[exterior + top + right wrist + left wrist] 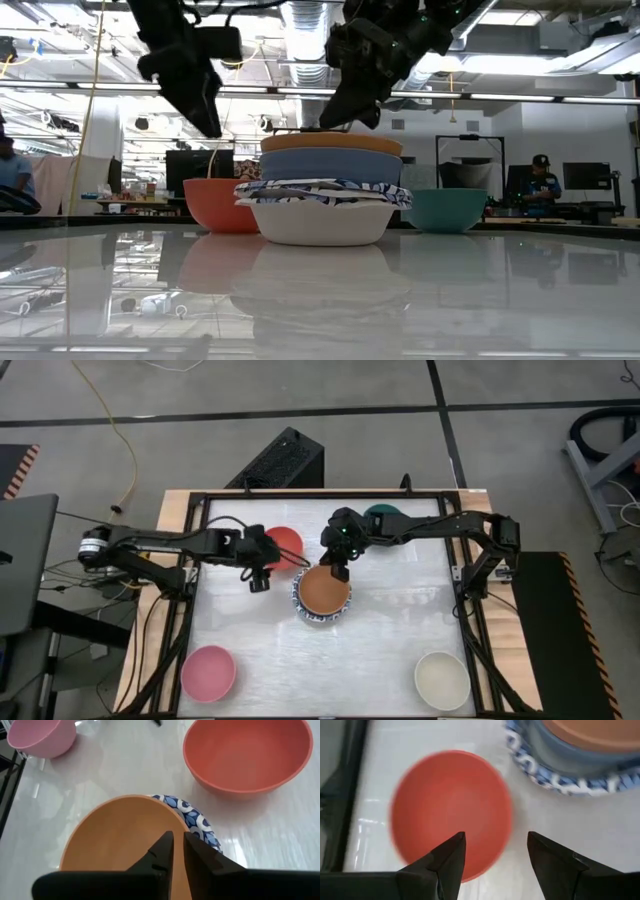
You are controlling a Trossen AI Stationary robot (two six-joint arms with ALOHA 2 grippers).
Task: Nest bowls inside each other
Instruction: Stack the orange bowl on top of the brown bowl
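Your right end effector [178,851] is pinching the orange bowl [323,590] by its rim, atop the stack mid-worktop [380,660]. The left end effector [495,852] hangs released over the red bowl [451,812], probably the next pick.

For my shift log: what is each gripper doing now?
Left gripper: open, empty, above the red bowl.
Right gripper: closed on the orange bowl's rim.
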